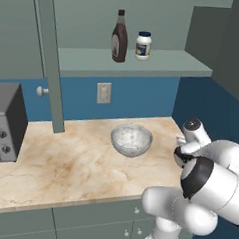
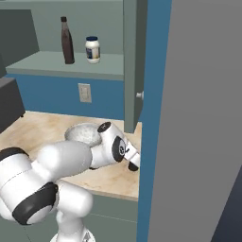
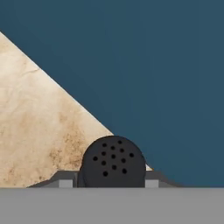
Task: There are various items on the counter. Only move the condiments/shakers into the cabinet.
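Black shaker [image 3: 113, 162] sits between your claw's [image 3: 113, 183] two tips, right at the edge of the bench [image 3: 39, 131].
Look through the hand view and you see the shaker's round top with its little holes, and a grey finger [image 3: 65, 180] close on each side of it, so your claw is pinching the shaker. Behind it is the dark blue wall [image 3: 153, 65]. From the base views, your arm reaches low to the far right end of the bench [image 1: 63, 163], near the clear glass bowl [image 1: 131, 139]. Up in the grey-green cabinet [image 1: 145, 63], the brown syrup bottle [image 1: 119, 36] and the white jar with the blue lid [image 1: 143, 45] stand side by side on the shelf.
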